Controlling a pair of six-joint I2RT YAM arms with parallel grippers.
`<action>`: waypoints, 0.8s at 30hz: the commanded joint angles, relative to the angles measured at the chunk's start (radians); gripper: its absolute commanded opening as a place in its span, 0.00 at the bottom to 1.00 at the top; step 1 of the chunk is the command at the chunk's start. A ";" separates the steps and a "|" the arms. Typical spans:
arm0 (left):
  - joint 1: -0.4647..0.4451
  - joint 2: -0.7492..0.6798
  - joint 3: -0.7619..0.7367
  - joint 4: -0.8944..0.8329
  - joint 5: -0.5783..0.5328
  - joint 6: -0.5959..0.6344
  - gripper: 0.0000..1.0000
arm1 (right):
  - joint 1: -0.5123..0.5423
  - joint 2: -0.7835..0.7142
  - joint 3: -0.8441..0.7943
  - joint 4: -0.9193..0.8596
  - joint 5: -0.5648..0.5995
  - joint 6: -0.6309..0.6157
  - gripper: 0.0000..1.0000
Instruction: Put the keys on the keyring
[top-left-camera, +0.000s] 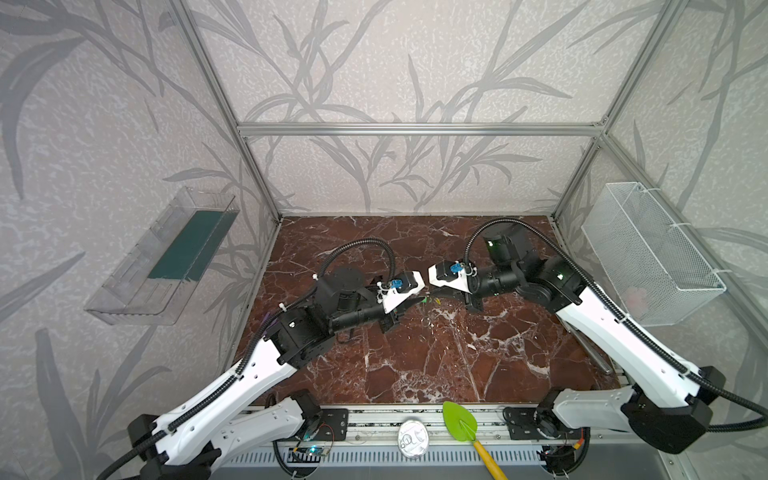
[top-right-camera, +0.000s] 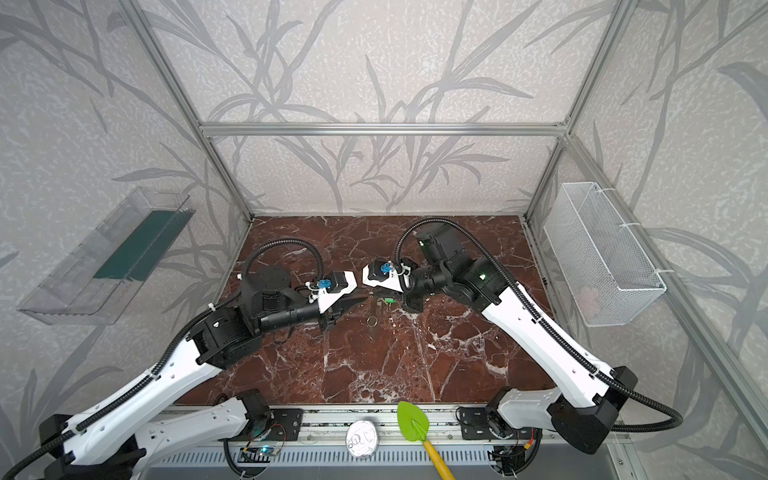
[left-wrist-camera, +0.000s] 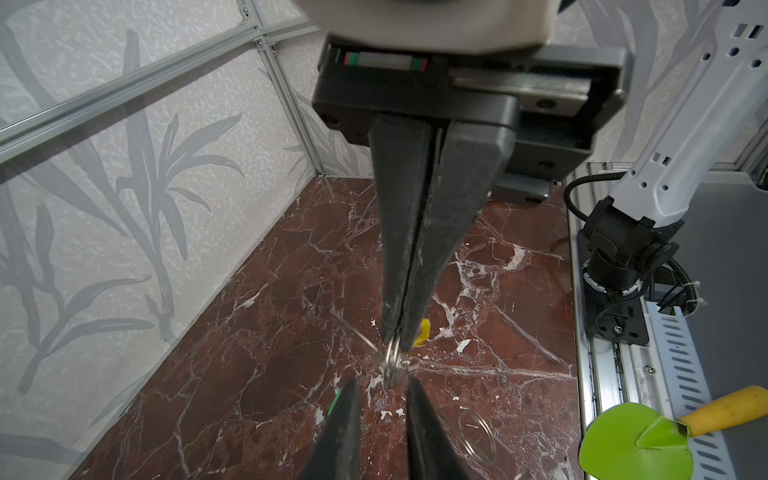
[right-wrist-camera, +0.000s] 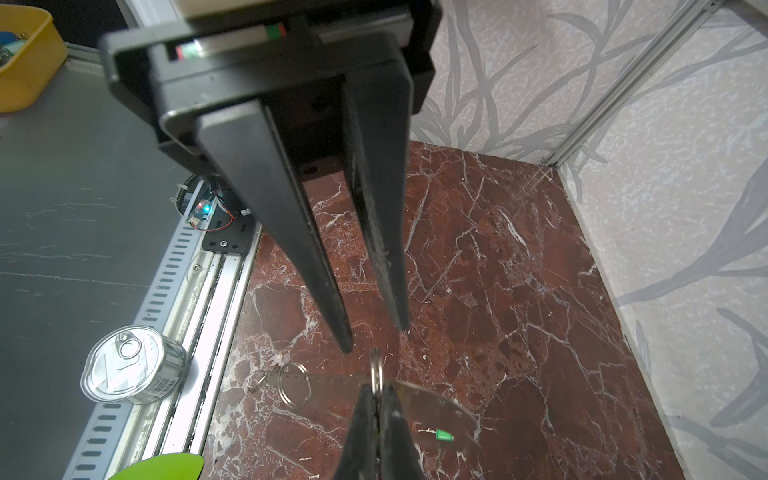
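Mid-task, I'd say: no key visibly hung on the plate. Right claw (right-wrist-camera: 376, 390) is clenched on a small split ring (right-wrist-camera: 377, 368), edge-on over the middle of the desk (top-left-camera: 415, 365). Left claw (right-wrist-camera: 375, 338) is parted, tips either side of that ring, gripping nothing. Keyring (right-wrist-camera: 419, 399) sits right behind it; touching or not, can't tell. Green-tagged key (right-wrist-camera: 444, 435) and yellow-tagged key (left-wrist-camera: 423, 331) are close by, apparently unattached. Spare ring (right-wrist-camera: 295, 386) lies near. Both keys probably still to do.

Left tool (right-wrist-camera: 375, 338) parted, tip-to-tip with tightly clamped right tool (left-wrist-camera: 395, 334).
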 joint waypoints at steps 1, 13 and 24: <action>-0.006 0.006 0.036 -0.010 0.028 0.033 0.24 | 0.012 -0.006 0.032 -0.011 -0.048 -0.019 0.00; -0.012 0.038 0.056 -0.030 0.044 0.043 0.20 | 0.019 -0.025 0.022 -0.001 -0.078 -0.022 0.00; -0.017 0.087 0.080 -0.083 0.057 0.057 0.08 | 0.019 -0.055 -0.021 0.055 -0.094 0.002 0.00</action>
